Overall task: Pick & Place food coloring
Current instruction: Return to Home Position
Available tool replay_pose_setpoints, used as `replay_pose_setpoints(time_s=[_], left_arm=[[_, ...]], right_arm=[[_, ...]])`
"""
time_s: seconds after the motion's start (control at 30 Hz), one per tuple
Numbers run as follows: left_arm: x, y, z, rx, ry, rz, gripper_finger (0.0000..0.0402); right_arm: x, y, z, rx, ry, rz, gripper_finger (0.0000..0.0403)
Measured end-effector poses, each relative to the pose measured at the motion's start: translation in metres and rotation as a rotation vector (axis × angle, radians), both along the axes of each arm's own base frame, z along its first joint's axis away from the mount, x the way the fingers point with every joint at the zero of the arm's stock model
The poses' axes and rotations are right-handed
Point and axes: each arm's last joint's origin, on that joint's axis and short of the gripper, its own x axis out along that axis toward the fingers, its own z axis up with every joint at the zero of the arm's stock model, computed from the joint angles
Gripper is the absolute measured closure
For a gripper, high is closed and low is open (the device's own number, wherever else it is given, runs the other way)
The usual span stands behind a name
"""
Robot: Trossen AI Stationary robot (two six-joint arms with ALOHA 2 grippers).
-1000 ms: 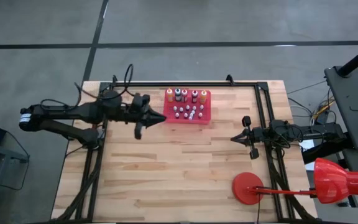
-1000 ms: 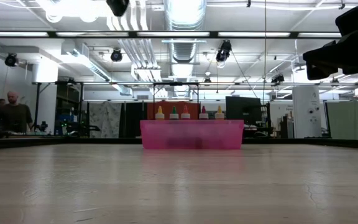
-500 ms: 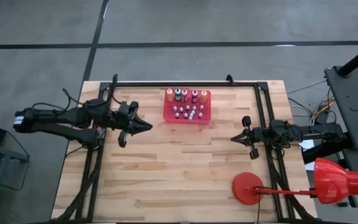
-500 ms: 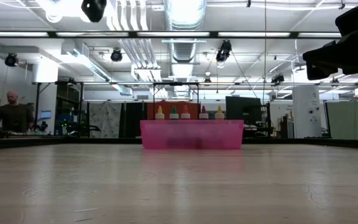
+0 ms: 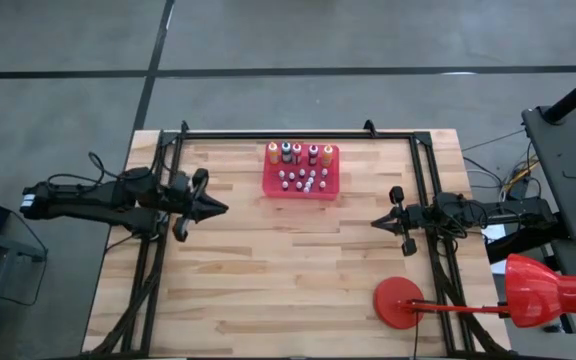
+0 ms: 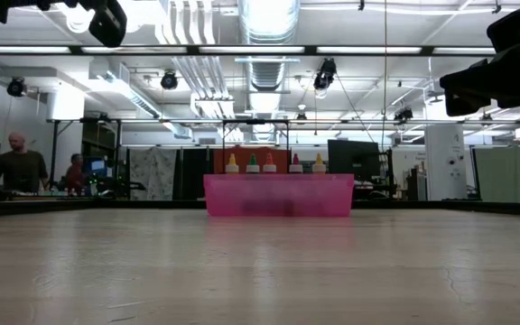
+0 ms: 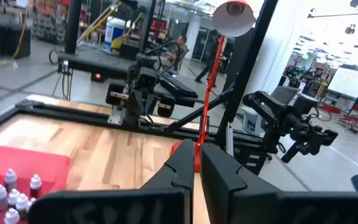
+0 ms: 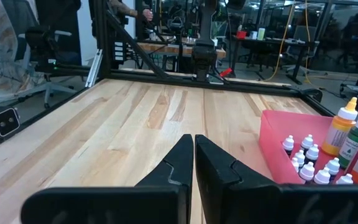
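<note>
The little bottles (image 5: 301, 172) stand in the red bin (image 5: 268, 188) near the 12 o'clock edge of the table (image 5: 288, 290). The left gripper (image 5: 220, 208) hangs at 9 o'clock and the right gripper (image 5: 376, 222) at 3 o'clock, both pinched closed on nothing. Bare wood lies between them.
</note>
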Motion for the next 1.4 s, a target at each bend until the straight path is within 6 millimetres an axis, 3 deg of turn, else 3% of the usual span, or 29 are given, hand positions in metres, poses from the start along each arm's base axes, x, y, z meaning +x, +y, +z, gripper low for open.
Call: replay_pose_setpoints(time_s=[0.77, 1.4], left_arm=[[-0.031, 0.003, -0.030, 0.088, -0.100, 0.094, 0.0401], [-0.042, 0.003, -0.053, 0.042, -0.038, 0.087, 0.0401]], right_arm=[[0.000, 0.000, 0.000, 0.000, 0.000, 0.000, 0.0394], [0.000, 0.000, 0.000, 0.002, 0.000, 0.001, 0.0394]])
